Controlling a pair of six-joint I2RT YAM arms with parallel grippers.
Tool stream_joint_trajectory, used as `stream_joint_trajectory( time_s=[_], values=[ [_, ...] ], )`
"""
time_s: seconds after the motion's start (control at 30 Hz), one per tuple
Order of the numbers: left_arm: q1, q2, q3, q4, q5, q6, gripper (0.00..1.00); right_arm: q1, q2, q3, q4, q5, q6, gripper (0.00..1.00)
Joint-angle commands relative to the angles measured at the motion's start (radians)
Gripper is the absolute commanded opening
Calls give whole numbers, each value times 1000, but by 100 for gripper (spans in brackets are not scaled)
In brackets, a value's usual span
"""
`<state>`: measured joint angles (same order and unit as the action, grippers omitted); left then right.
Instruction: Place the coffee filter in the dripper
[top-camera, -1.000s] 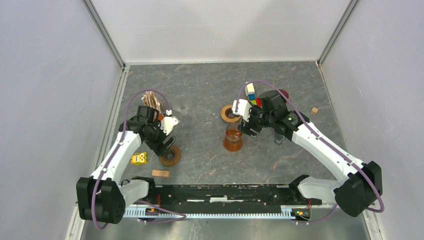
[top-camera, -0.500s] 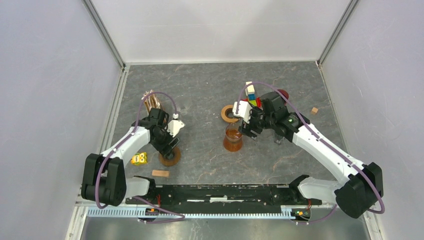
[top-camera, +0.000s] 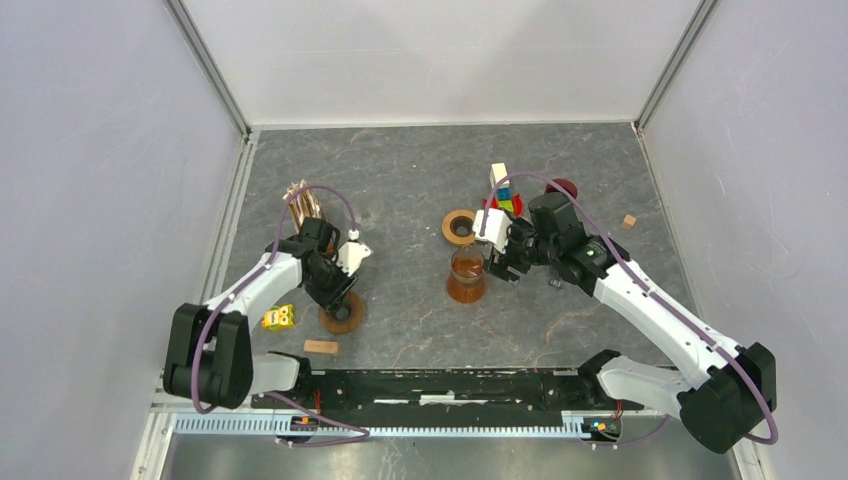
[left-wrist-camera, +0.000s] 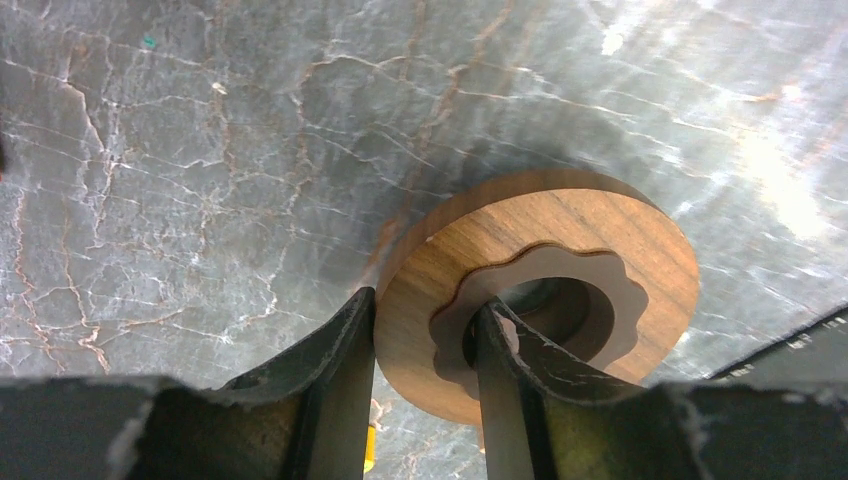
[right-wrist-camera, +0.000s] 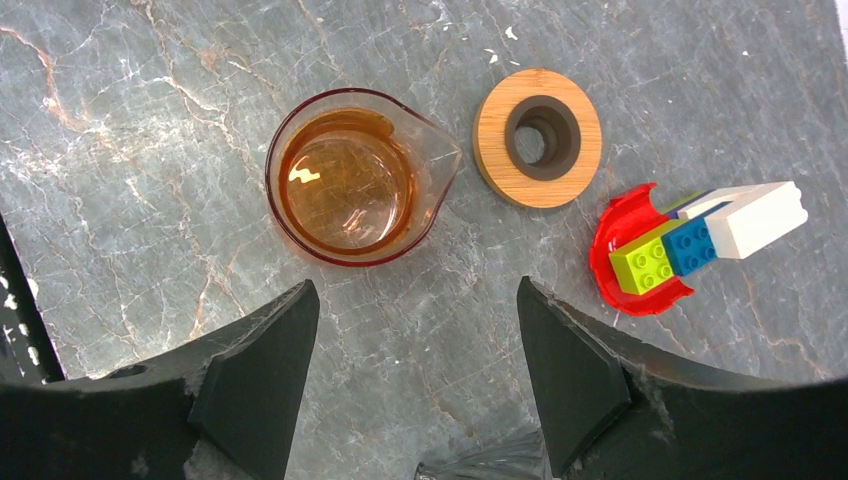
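Oddly, neither gripper is on the filters (top-camera: 302, 200). That brown stack stands on edge well to the left of the carafe (top-camera: 466, 277) and somewhat behind it, untouched. Its long axis seems to run away from the arm bases, though the view is too small to be sure.

The left gripper (left-wrist-camera: 425, 305) is down on a dark ring (left-wrist-camera: 600, 250), left of the carafe and a little nearer than it. It pinches the ring's band, with one finger against the outer edge and the other inside the hole. From that gripper the filters lie almost straight behind and near, so the left arm is clearly the closer one.

The right gripper (right-wrist-camera: 415, 300) hangs just right of the carafe with its jaws spread and nothing between them.

Judging by this, the filter pick is not yet begun. The left arm would need to let go of the ring, lift, and reach back.
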<state>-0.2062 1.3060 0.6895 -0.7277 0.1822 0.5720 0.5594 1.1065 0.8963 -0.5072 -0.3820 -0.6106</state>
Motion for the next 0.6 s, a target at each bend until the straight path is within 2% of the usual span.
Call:
stream_joint_trajectory(
  time_s=[0.0, 0.17, 0.37, 0.57],
  values=[
    [-68, -120, 106, -105, 81, -32, 39, -29, -39, 0, 57, -6, 16, 80],
    [-204, -111, 300, -185, 54, -86, 40, -100, -28, 34, 72, -59, 71, 80],
    [-347, 120, 659, -272, 57, -207, 39, -161, -50, 38, 80, -98, 87, 80],
    [-466, 357, 991, -362, 61, -251, 39, -176, -113, 57, -34, -201, -52, 80]
  ],
)
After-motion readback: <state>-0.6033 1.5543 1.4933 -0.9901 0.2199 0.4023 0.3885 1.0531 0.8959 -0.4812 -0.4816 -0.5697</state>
